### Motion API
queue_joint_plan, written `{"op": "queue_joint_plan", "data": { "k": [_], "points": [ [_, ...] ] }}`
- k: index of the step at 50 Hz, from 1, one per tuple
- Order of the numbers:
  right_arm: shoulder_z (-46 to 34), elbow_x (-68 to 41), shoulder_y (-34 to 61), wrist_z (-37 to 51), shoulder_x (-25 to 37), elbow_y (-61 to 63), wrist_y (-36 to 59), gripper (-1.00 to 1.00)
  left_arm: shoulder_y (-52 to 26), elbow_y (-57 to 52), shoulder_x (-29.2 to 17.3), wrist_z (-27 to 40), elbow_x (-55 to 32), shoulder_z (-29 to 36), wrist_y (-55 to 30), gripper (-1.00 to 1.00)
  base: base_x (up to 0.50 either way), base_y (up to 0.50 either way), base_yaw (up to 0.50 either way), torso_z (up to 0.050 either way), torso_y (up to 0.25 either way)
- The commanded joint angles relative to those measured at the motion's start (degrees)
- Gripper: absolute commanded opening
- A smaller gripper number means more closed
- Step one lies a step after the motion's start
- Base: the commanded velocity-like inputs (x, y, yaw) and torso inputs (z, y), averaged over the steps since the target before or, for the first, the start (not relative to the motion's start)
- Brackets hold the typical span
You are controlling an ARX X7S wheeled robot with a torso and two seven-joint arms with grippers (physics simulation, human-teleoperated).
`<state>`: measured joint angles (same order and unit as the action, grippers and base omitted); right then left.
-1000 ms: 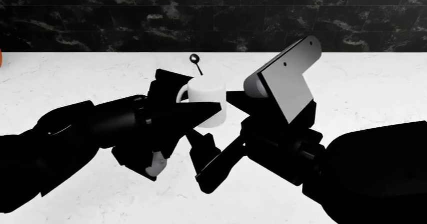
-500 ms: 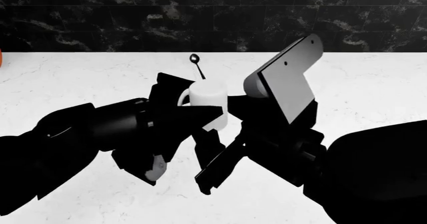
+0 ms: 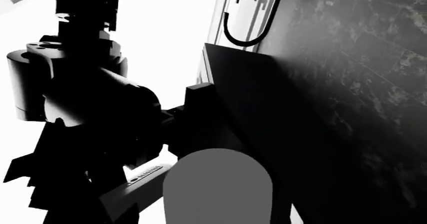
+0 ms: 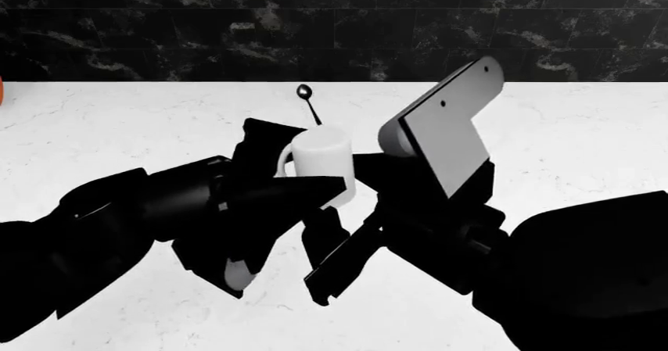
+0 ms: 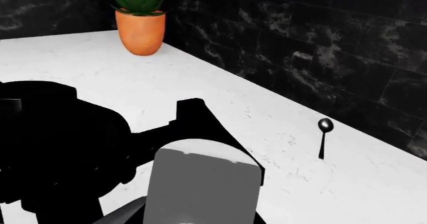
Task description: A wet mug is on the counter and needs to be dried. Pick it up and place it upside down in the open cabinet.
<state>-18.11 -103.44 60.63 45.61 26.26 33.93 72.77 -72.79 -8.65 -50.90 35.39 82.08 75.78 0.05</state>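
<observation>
The white mug (image 4: 325, 159) is held upside down a little above the counter (image 4: 105, 124), its loop handle toward my left arm. My left gripper (image 4: 308, 162) is shut on the mug, with one black finger (image 4: 303, 188) across its lower front and the other behind the handle. In the left wrist view the mug (image 3: 217, 189) fills the lower middle, and in the right wrist view the mug (image 5: 200, 184) does the same. My right gripper (image 4: 327, 251) reaches in from the right, with its fingers at the mug. The open cabinet is out of view.
A small dark spoon (image 4: 305, 93) lies behind the mug near the black marble backsplash (image 4: 209, 30); the spoon (image 5: 325, 125) also shows in the right wrist view. An orange pot with a green plant (image 5: 140, 32) stands at the counter's far left.
The mug has stayed at about the same height and angle. My left gripper's front finger has slid a little lower on it. The right arm has barely shifted.
</observation>
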Motion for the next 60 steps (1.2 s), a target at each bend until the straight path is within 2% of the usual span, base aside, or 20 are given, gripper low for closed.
{"op": "queue_joint_plan", "data": {
  "k": [1, 11, 23, 27, 35, 45, 54, 60],
  "points": [
    [-0.31, 1.18, -0.09, -0.42, 0.32, 0.31, -0.09, -1.00, 0.62, -0.25, 0.02, -0.06, -3.68, -1.19, -0.61, 1.00, 0.00, 0.00, 0.00, 0.000, 0.000],
    [-0.24, 1.97, -1.03, -1.06, 1.03, 1.10, -0.43, -1.00, 0.17, -1.01, 1.41, -1.26, -15.89, -6.74, -3.74, 1.00, 0.00, 0.00, 0.00, 0.000, 0.000],
    [0.26, 2.68, -2.17, -1.47, 2.09, 2.22, -1.16, -1.00, -1.67, -1.05, 1.56, -2.29, -22.53, -10.96, -5.61, 1.00, 0.00, 0.00, 0.00, 0.000, 0.000],
    [0.61, 2.63, -1.28, -0.95, 2.72, 3.07, -1.28, -1.00, -1.00, -1.08, 1.37, -3.47, -27.47, -13.34, -7.78, 1.00, 0.00, 0.00, 0.00, 0.000, 0.000],
    [0.23, 5.67, 3.77, 1.37, 4.17, 5.64, 0.63, -1.00, 5.85, -7.65, -0.94, -11.42, -43.98, -16.60, -12.64, 1.00, 0.00, 0.00, 0.00, 0.000, 0.000],
    [-0.12, 11.68, 13.50, 4.23, 6.32, 10.51, 4.27, -1.00, 14.10, -18.15, -5.09, -14.90, -54.29, -18.09, -17.96, 1.00, 0.00, 0.00, 0.00, 0.000, 0.000],
    [-0.84, 16.44, 22.55, 5.19, 6.48, 14.96, 6.53, -1.00, 23.51, -27.23, -8.77, -10.83, -60.21, -18.84, -22.64, 1.00, 0.00, 0.00, 0.00, 0.002, 0.000],
    [-1.65, 17.50, 26.58, 6.07, 6.18, 15.56, 7.39, -1.00, 30.44, -33.23, -9.93, -5.58, -78.63, -24.85, -23.24, 1.00, 0.00, 0.00, 0.00, 0.000, 0.000]
  ]
}}
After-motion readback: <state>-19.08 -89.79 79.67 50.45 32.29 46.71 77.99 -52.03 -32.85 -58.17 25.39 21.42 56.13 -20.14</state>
